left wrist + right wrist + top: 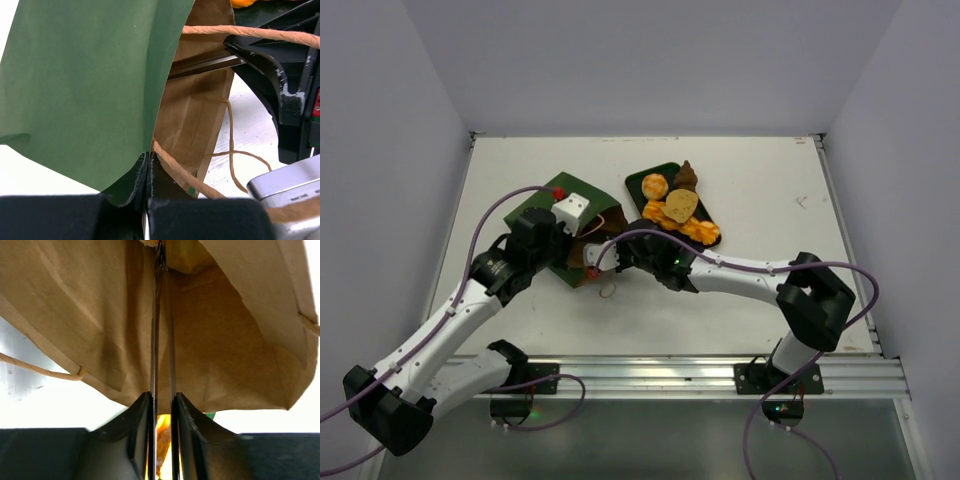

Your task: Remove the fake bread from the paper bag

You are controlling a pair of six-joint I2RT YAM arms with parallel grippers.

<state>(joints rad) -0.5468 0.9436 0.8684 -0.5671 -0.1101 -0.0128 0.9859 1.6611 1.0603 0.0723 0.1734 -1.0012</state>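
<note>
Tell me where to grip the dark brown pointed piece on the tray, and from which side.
Probably grip the brown piece across its wide near half, from above: it tapers to a far tip, and other bread crowds it on the tray.

Top view: bright, even overhead light, white table [750, 300] close to clipping, only soft short shadows under the arms [450, 320]. Sharp, little bend at the edges. Left wrist: paper bag [85, 85] in focus, left gripper [148, 167] blurred near the lens. Right wrist: bag interior dim and warm, table blown white, fingers [137, 435] soft.
</note>
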